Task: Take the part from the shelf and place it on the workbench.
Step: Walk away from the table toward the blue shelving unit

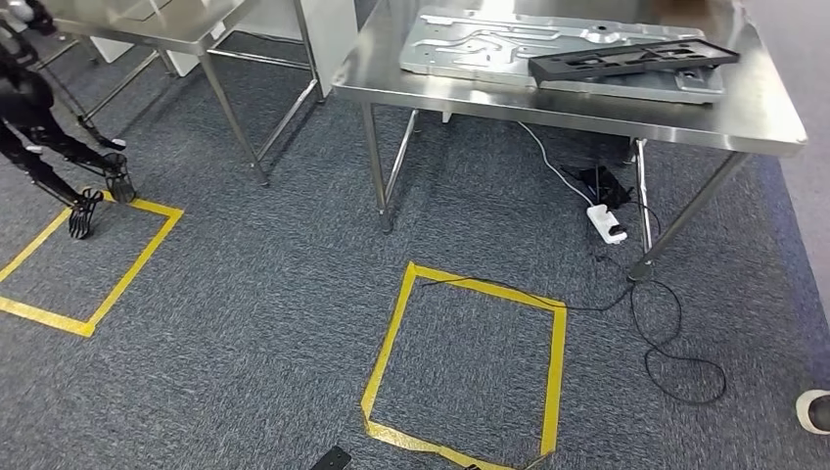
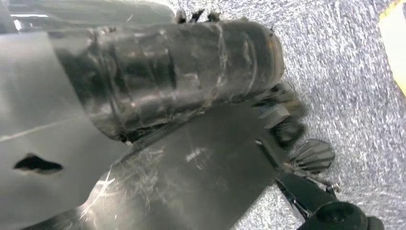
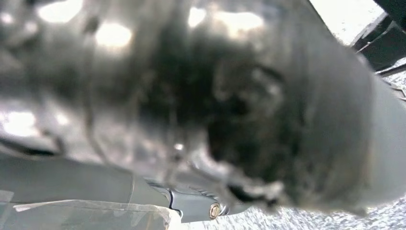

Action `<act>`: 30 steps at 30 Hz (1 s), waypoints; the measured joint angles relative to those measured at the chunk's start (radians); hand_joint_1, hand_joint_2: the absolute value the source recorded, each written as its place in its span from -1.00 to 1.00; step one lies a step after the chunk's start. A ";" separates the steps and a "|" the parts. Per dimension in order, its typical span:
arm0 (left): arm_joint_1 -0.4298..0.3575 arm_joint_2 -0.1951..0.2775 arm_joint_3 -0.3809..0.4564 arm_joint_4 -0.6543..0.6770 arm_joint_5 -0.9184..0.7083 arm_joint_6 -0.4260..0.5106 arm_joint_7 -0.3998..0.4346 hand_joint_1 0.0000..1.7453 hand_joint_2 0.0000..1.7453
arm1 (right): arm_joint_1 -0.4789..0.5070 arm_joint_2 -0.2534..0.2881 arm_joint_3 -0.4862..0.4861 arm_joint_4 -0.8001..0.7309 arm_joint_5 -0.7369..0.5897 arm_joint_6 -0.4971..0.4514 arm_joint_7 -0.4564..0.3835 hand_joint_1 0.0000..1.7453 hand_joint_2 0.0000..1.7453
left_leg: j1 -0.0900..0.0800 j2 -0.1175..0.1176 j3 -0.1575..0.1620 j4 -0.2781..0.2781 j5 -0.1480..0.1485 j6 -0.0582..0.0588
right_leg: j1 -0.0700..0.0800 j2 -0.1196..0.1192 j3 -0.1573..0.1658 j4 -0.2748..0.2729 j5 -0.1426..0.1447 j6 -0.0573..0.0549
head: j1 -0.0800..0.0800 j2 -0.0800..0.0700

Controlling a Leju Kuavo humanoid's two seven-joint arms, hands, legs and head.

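Observation:
A black frame-shaped part (image 1: 631, 59) lies on a grey stamped metal plate (image 1: 470, 44) on the steel workbench (image 1: 763, 117), far ahead at the upper right of the head view. In the left wrist view my left hand (image 2: 201, 86) hangs over grey carpet: a thick tape-wrapped thumb with dark fingers (image 2: 287, 120) beyond it. I see nothing held in it, and how the fingers stand is unclear. My right hand (image 3: 201, 105) is a dark blur pressed close to its wrist camera, so its state is hidden.
A yellow tape square (image 1: 470, 367) marks the carpet ahead, another (image 1: 88, 264) to the left. Another robot's black legs (image 1: 59, 147) stand at the left. A second steel table (image 1: 166, 24) is at the back left. A power strip (image 1: 607, 223) and cables (image 1: 675, 352) lie under the workbench. A shoe (image 1: 814, 411) is at the right edge.

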 joint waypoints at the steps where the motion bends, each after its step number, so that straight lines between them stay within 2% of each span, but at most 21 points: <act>1: -0.002 0.000 0.000 0.000 0.001 0.000 0.000 -1.00 -1.00 | 0.000 0.000 0.004 0.000 0.000 0.000 0.000 -1.00 -1.00 | -0.004 0.011 0.014 -0.030 0.007 0.005 | 0.002 -0.008 0.002 0.000 0.000 0.005 | 0.000 0.000; 2: -0.004 0.000 0.000 0.000 0.002 0.000 0.000 -1.00 -1.00 | 0.000 0.000 0.008 0.001 -0.001 0.000 0.000 -1.00 -1.00 | -0.009 0.015 0.016 -0.039 0.004 0.011 | 0.004 -0.016 0.003 -0.002 0.000 0.011 | 0.001 0.000; 4: -0.003 0.001 0.000 0.001 0.002 0.000 0.000 -1.00 -1.00 | 0.000 0.000 0.014 0.001 -0.002 0.001 0.000 -1.00 -1.00 | -0.011 -0.003 0.012 -0.042 0.008 0.025 | 0.005 -0.032 0.008 -0.005 0.000 0.025 | 0.001 0.000; 6: 0.000 0.002 0.000 0.001 0.003 -0.001 0.001 -1.00 -1.00 | -0.001 0.000 0.020 0.002 -0.003 0.000 0.000 -1.00 -1.00 | -0.008 -0.022 0.017 -0.052 0.014 0.039 | 0.002 -0.017 0.007 0.011 -0.018 0.035 | 0.002 0.000; 7: 0.000 0.002 0.000 0.001 0.003 -0.003 0.001 -1.00 -1.00 | -0.002 0.000 0.022 0.002 -0.003 0.000 0.000 -1.00 -1.00 | -0.007 -0.030 0.021 -0.057 0.018 0.046 | 0.001 0.004 -0.008 0.046 -0.043 0.037 | 0.004 0.000; 9: -0.001 0.001 0.000 0.001 0.007 -0.007 0.002 -1.00 -1.00 | -0.002 0.001 0.027 0.003 -0.003 0.001 -0.001 -1.00 -1.00 | -0.008 -0.048 0.020 -0.059 0.021 0.056 | 0.004 0.050 -0.069 0.175 -0.109 0.033 | 0.009 0.000; 10: -0.001 0.001 0.000 0.001 0.009 -0.008 0.002 -1.00 -1.00 | -0.001 0.002 0.029 0.003 -0.003 0.001 -0.001 -1.00 -1.00 | -0.010 -0.058 0.019 -0.059 0.022 0.059 | 0.006 0.061 -0.101 0.239 -0.132 0.031 | 0.012 0.000; 11: 0.000 0.001 0.000 0.001 0.011 -0.009 0.002 -1.00 -1.00 | 0.000 0.002 0.030 0.003 -0.003 0.001 -0.001 -1.00 -1.00 | -0.011 -0.070 0.018 -0.058 0.022 0.060 | 0.008 0.066 -0.119 0.275 -0.136 0.028 | 0.013 0.000; 12: 0.001 0.001 0.000 0.001 0.013 -0.010 0.002 -1.00 -1.00 | 0.001 0.002 0.031 0.004 -0.003 0.001 -0.002 -1.00 -1.00 | -0.012 -0.085 0.017 -0.056 0.022 0.061 | 0.010 0.069 -0.119 0.273 -0.121 0.026 | 0.013 0.000; 13: 0.002 0.001 0.000 0.001 0.014 -0.010 0.002 -1.00 -1.00 | 0.001 0.001 0.031 0.004 -0.003 0.001 -0.002 -1.00 -1.00 | -0.013 -0.099 0.017 -0.054 0.022 0.061 | 0.010 0.075 -0.101 0.231 -0.090 0.022 | 0.013 0.000; 15: 0.002 0.000 0.000 0.001 0.014 -0.011 0.000 -1.00 -1.00 | 0.001 0.000 0.032 0.005 -0.003 0.001 -0.003 -1.00 -1.00 | -0.014 -0.126 0.014 -0.045 0.019 0.057 | 0.009 0.111 -0.041 0.101 -0.027 0.015 | 0.014 0.000; 17: 0.000 0.000 0.000 0.002 0.014 -0.011 -0.001 -1.00 -1.00 | 0.000 -0.001 0.033 0.006 -0.003 0.001 -0.008 -1.00 -1.00 | -0.015 -0.148 0.005 -0.035 0.016 0.049 | 0.007 0.142 -0.008 0.023 -0.008 0.011 | 0.013 0.000; 18: 0.000 0.000 0.000 0.002 0.015 -0.010 -0.002 -1.00 -1.00 | -0.001 -0.001 0.034 0.007 -0.003 0.001 -0.010 -1.00 -1.00 | -0.014 -0.159 0.000 -0.033 0.016 0.043 | 0.008 0.145 -0.005 0.014 -0.013 0.009 | 0.013 0.000; 19: 0.002 0.000 0.000 0.002 0.016 -0.010 -0.002 -1.00 -1.00 | -0.001 -0.001 0.035 0.007 -0.003 0.001 -0.012 -1.00 -1.00 | -0.012 -0.169 -0.005 -0.034 0.019 0.037 | 0.007 0.135 -0.003 0.012 -0.012 0.005 | 0.013 0.000; 20: 0.004 0.000 0.000 0.002 0.016 -0.010 -0.002 -1.00 -1.00 | -0.001 -0.001 0.036 0.008 -0.003 0.001 -0.013 -1.00 -1.00 | -0.011 -0.165 -0.008 -0.033 0.019 0.031 | 0.007 0.123 0.000 0.009 -0.009 0.000 | 0.013 0.000; 22: 0.007 0.001 0.000 0.002 0.017 -0.010 -0.002 -1.00 -1.00 | -0.002 -0.002 0.038 0.008 -0.003 0.001 -0.014 -1.00 -1.00 | -0.013 -0.119 -0.028 0.003 -0.002 0.018 | 0.004 0.101 0.005 0.001 -0.005 -0.011 | 0.006 0.000; 24: 0.004 0.001 0.000 0.003 0.018 -0.010 -0.002 -1.00 -1.00 | -0.001 -0.002 0.039 0.009 -0.003 0.001 -0.015 -1.00 -1.00 | -0.012 -0.066 -0.078 0.107 -0.056 0.007 | 0.004 0.074 0.008 -0.002 -0.005 -0.017 | -0.002 0.000; 26: 0.001 0.000 0.000 0.003 0.019 -0.010 -0.003 -1.00 -1.00 | 0.002 -0.002 0.040 0.010 -0.002 0.001 -0.015 -1.00 -1.00 | -0.006 -0.053 -0.135 0.216 -0.096 0.000 | 0.006 0.044 0.009 -0.001 -0.008 -0.020 | -0.002 0.000; 27: 0.002 0.000 0.000 0.003 0.020 -0.009 -0.004 -1.00 -1.00 | 0.002 -0.002 0.041 0.010 -0.001 0.000 -0.015 -1.00 -1.00 | -0.005 -0.050 -0.144 0.233 -0.092 -0.001 | 0.007 0.030 0.009 0.000 -0.010 -0.020 | -0.002 0.000; 28: 0.003 0.000 0.000 0.003 0.022 -0.009 -0.005 -1.00 -1.00 | 0.002 -0.002 0.043 0.011 0.000 -0.001 -0.016 -1.00 -1.00 | -0.004 -0.047 -0.135 0.215 -0.072 0.000 | 0.007 0.019 0.011 0.000 -0.012 -0.019 | -0.002 0.000; 30: 0.003 0.000 0.000 0.003 0.026 -0.007 -0.009 -1.00 -1.00 | 0.000 -0.002 0.045 0.011 0.005 -0.010 -0.023 -1.00 -1.00 | -0.007 -0.019 -0.067 0.083 -0.008 0.008 | 0.008 -0.002 0.019 -0.001 -0.017 -0.015 | -0.002 0.000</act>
